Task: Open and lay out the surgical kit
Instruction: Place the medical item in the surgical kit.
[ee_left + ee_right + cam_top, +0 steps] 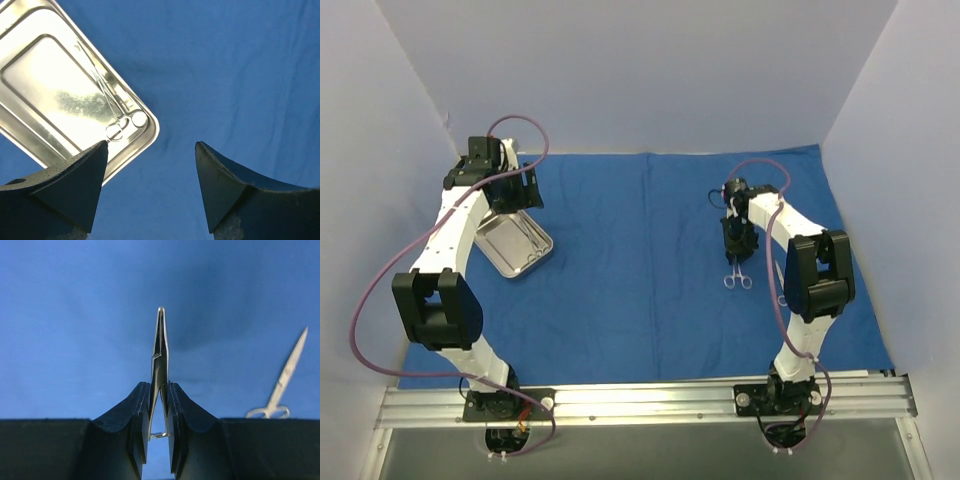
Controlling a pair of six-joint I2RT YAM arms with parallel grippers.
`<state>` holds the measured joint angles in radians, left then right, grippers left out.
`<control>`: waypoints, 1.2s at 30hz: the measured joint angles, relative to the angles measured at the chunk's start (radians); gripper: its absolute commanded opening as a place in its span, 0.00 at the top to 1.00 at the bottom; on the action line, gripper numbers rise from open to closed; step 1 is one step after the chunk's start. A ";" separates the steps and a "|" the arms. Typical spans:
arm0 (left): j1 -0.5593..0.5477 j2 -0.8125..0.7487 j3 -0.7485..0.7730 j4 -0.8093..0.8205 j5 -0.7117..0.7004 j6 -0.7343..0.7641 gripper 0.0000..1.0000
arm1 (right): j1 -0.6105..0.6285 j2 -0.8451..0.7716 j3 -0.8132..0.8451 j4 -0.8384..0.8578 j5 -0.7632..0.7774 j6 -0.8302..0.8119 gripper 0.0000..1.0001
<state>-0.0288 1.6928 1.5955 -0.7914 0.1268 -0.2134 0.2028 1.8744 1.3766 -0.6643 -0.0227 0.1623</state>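
The royal-blue cloth point(630, 270) lies spread flat over the table. A shiny steel tray point(546, 247) rests on its left part, and a ring-handled instrument point(107, 102) lies inside along one edge. My left gripper point(516, 200) hangs above the tray's far side, open and holding nothing; in the left wrist view the left gripper point(151, 145) frames bare cloth beside the tray's corner point(150, 134). My right gripper point(736, 255) is shut on a thin steel instrument point(160, 352). Its rings point(738, 282) hang toward me and its tip points away, above the cloth.
A pair of steel scissors point(283, 380) lies on the cloth to the right of the right gripper. White walls close in the table at the back and on both sides. An aluminium rail point(640, 400) runs along the near edge.
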 measured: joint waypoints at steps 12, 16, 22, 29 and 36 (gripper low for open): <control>0.067 0.107 0.040 -0.029 0.042 -0.011 0.27 | -0.082 -0.005 -0.189 0.035 0.115 0.014 1.00; 0.078 0.108 0.042 -0.035 0.047 -0.012 0.27 | -0.106 -0.007 -0.190 0.042 0.126 0.007 1.00; 0.080 0.108 0.042 -0.036 0.056 -0.012 0.27 | -0.117 -0.006 -0.190 0.046 0.130 -0.011 1.00; 0.080 0.108 0.042 -0.037 0.056 -0.014 0.27 | -0.118 0.004 -0.184 0.047 0.130 -0.024 0.99; 0.080 0.108 0.042 -0.037 0.035 -0.016 0.25 | -0.117 0.021 -0.167 0.033 0.128 -0.037 0.79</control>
<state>0.0517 1.8011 1.6371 -0.8280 0.1616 -0.2298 0.0856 1.8950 1.2095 -0.6315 0.1055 0.1257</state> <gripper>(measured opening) 0.749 0.182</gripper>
